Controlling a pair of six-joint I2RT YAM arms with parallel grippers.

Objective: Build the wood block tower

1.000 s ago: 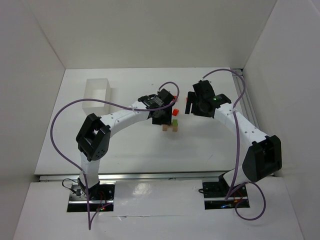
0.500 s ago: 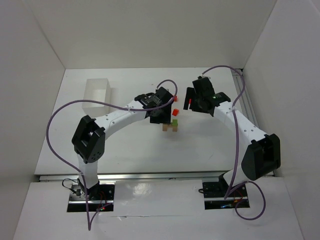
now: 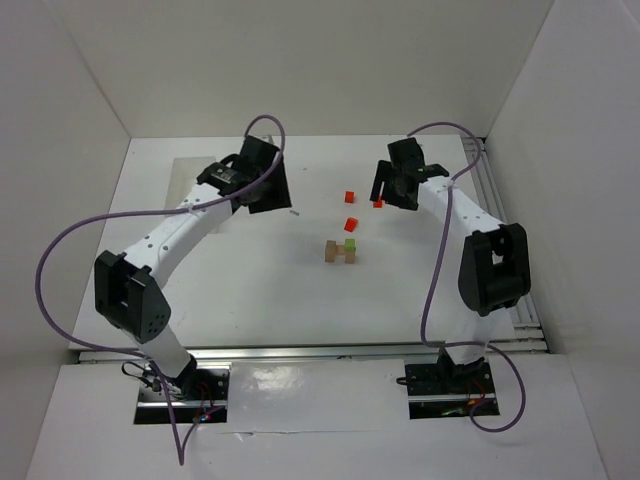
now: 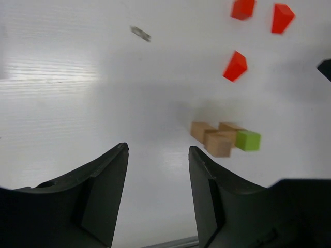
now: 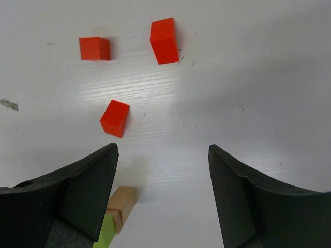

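White tabletop (image 3: 250, 280) is carrying only a low start at frame centre: tan blocks (image 3: 336, 253) touching the lime green block (image 3: 351, 243). Red blocks (image 3: 351, 224) are lying loose just above, unstacked. I am holding my left gripper (image 4: 158, 155) and right gripper (image 5: 163, 150) wide and empty.

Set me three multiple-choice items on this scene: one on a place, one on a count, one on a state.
1. Where is the lime green block?
A. touching the tan blocks
B. alone in a far corner
C. alone at the near edge

2. How many red blocks are in view?
A. one
B. three
C. six

3. How does the left gripper stand?
A. shut on a block
B. open and empty
C. shut on nothing

Key:
1 A: it sits on top of a tan block.
2 B: three lie apart from each other in both wrist views.
3 B: only the table shows between its spread jaws.
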